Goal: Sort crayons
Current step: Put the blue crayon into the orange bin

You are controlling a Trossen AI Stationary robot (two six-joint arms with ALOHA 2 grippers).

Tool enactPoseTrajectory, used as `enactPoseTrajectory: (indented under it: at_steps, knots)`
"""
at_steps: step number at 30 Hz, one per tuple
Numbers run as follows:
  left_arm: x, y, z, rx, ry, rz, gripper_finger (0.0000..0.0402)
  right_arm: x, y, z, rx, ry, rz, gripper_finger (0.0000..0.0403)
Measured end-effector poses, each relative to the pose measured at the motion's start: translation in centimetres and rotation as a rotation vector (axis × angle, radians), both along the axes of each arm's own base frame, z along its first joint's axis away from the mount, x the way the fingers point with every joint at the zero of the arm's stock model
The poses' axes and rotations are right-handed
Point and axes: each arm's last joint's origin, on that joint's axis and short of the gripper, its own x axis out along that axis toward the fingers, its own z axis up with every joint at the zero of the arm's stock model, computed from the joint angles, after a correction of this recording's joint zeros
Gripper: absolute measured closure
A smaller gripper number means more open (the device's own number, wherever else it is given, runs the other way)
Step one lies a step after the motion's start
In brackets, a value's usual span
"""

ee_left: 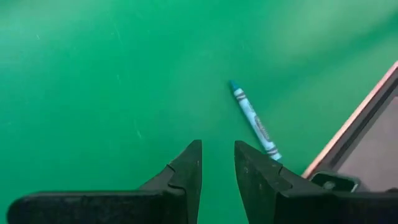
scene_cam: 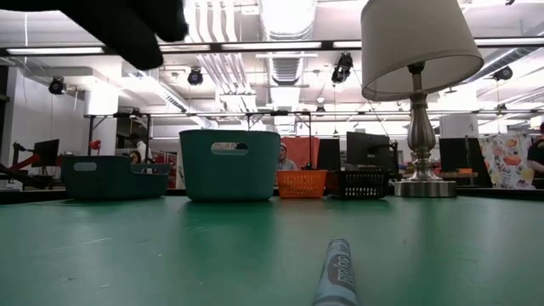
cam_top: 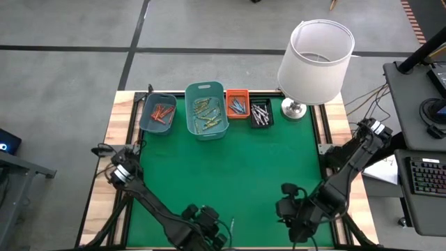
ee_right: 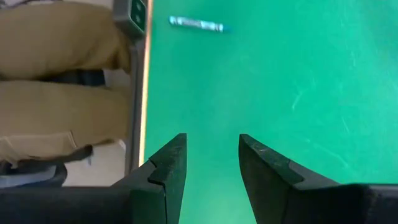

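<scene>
Nearest the low camera, a single blue crayon point(scene_cam: 337, 274) lies flat on the green worktop point(scene_cam: 170, 246), its paper wrapper pointing toward the lens. From above, the same crayon point(cam_top: 232, 225) shows as a thin sliver at the near edge of the worktop point(cam_top: 230, 167), between the two arms.

Left hand point(cam_top: 209, 224) hovers low over the near edge, just beside that crayon. Its wrist view shows the two dark fingers point(ee_left: 186, 171) a small gap apart with nothing between them, and the crayon point(ee_left: 254, 120) lying on the mat a little beyond the fingertips, near the wooden border.

Right hand point(cam_top: 291, 209) sits on the other side of the crayon, also near the front edge. Its fingers point(ee_right: 171, 165) are spread wider and hold nothing. In its wrist view the crayon point(ee_right: 196, 24) lies farther off, near the worktop's rim, and a person's tan trousers point(ee_right: 62, 93) fill the space beyond the edge.

Along the far side stand four bins in a row: a shallow teal bin point(cam_top: 158, 113) with orange-red crayons point(cam_top: 163, 113), a taller teal bin point(cam_top: 206, 110) with yellow-green crayons point(cam_top: 206, 113), a small orange basket point(cam_top: 237, 104) with blue crayons point(cam_top: 238, 106), and a black basket point(cam_top: 260, 112) with pale crayons point(cam_top: 260, 113). A silver lamp with a white shade point(cam_top: 315, 53) stands just beside the black basket.
</scene>
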Motion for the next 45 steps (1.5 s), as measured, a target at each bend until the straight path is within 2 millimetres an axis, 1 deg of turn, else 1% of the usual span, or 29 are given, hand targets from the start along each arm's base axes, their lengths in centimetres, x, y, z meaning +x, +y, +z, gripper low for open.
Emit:
enactPoseTrajectory:
  at_steps: [5,10,15,19,21,30,38,43,45]
  knots:
    - [1.5,-0.9,-0.5,-0.004,0.024,0.042,0.0314,-0.7,0.3,-0.1,-0.008,0.03,0.006,0.0268]
    - [3.0,-2.0,-1.2,0.003,0.031,0.048,0.0271,-1.2,0.8,-0.1,-0.007,0.029,0.027,0.0268]
    - [4.6,-2.6,-3.1,0.049,0.04,0.056,0.0223,-1.6,1.1,-0.1,-0.011,0.023,0.041,0.0268]
    - [5.6,-2.4,-4.5,0.065,0.027,0.054,0.0204,-1.7,1.2,-0.1,-0.008,0.02,0.046,0.0268]
    - [5.8,-2.2,-4.8,0.07,0.029,0.061,0.0201,-1.7,1.3,-0.1,-0.007,0.019,0.048,0.0268]
    - [6.2,-1.6,-5.0,0.109,0.027,0.052,0.02,-1.7,1.4,-0.8,-0.026,0.033,0.051,0.0268]
    - [6.8,-2.0,-7.5,0.099,0.028,0.052,0.0201,-1.8,1.3,-1.4,-0.049,0.034,0.043,0.0268]
    - [6.9,-2.1,-8.2,0.112,0.029,0.052,0.0203,-1.9,1.1,-1.8,-0.061,0.042,0.042,0.0268]
    - [6.9,-2.1,-8.4,0.125,0.031,0.049,0.0211,-1.9,1.1,-1.8,-0.067,0.039,0.039,0.0268]
